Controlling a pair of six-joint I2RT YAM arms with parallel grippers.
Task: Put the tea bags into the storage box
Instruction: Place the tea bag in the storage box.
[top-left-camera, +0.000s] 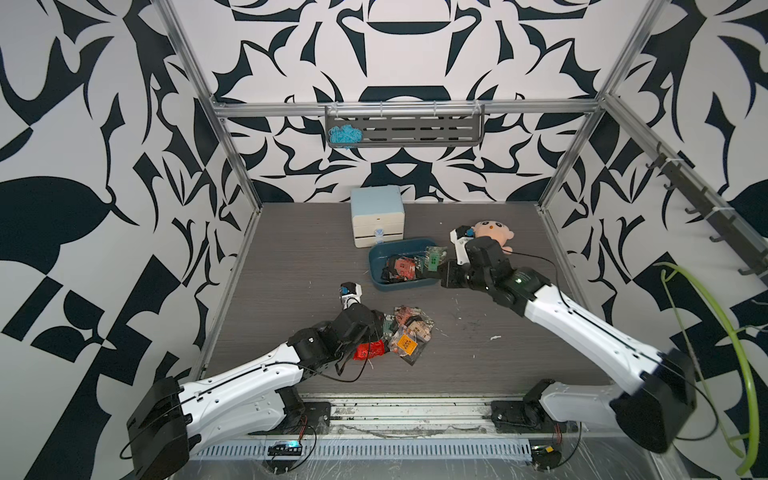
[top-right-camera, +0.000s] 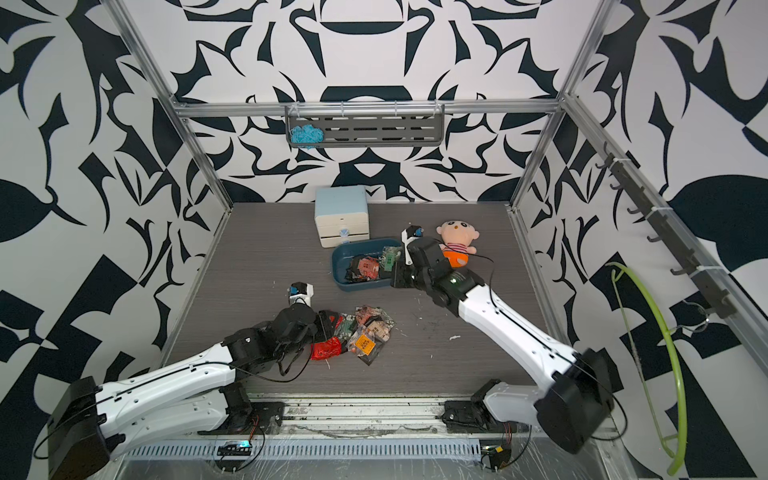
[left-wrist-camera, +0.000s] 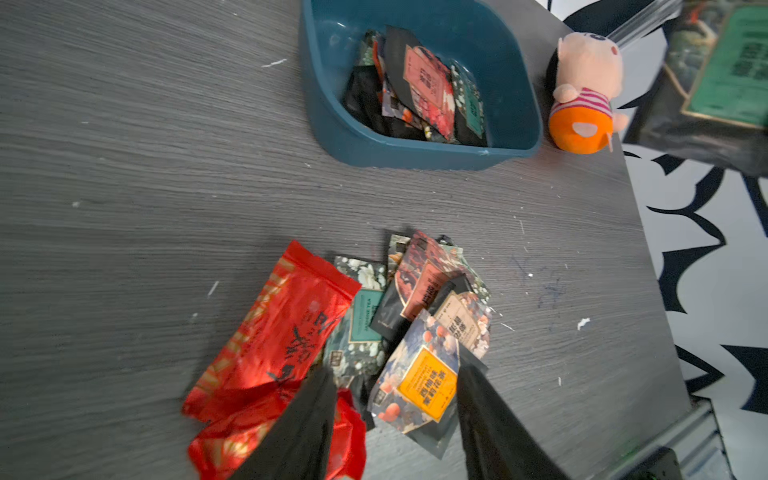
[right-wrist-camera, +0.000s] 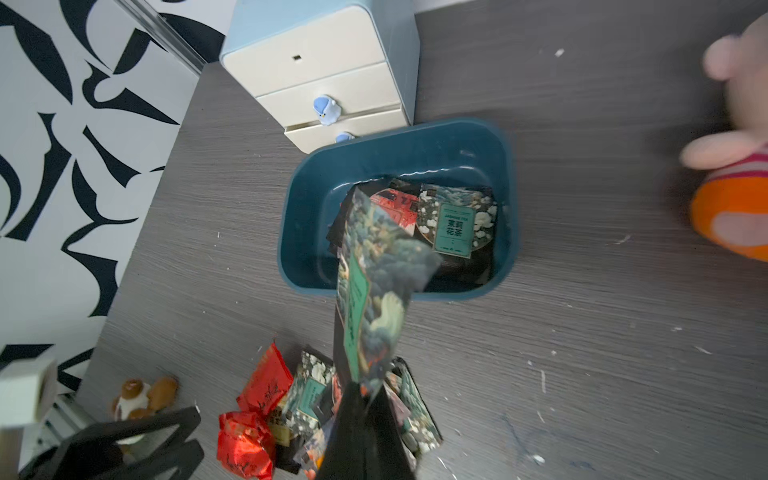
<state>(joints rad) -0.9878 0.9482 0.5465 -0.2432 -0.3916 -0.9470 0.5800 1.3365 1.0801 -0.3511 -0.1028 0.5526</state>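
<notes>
The right gripper (right-wrist-camera: 362, 392) is pinching a dark, green-labelled tea bag (right-wrist-camera: 374, 266) by one end, its fingers closed narrow on the foil. In both top views that tea bag (top-left-camera: 435, 259) is hanging at the end of the storage box (top-left-camera: 376, 266) nearest the plush doll (top-left-camera: 492, 232), over the rim and not lying inside. Several tea bags (top-left-camera: 401, 268) are already lying in the teal box, overlapping one another. The right wrist view shows one with a green label (right-wrist-camera: 453, 220) and a red one partly under it. The box is sitting on the grey table (top-left-camera: 291, 257) just in front of the pale blue drawer cabinet (top-left-camera: 377, 216).

Nearer to me, the left gripper (left-wrist-camera: 395, 386) is hovering low over the loose pile of tea bags (top-left-camera: 409, 332) on the table, well apart from the box. Its fingers (left-wrist-camera: 316, 399) are standing about half open, and the orange-labelled tea bag (left-wrist-camera: 424, 386) is lying between them. I cannot tell whether they are touching it. Two crinkly red tea bags (left-wrist-camera: 286, 320) are lying beside one finger, one partly under it. More dark, patterned ones are fanning out behind the orange-labelled one.
</notes>
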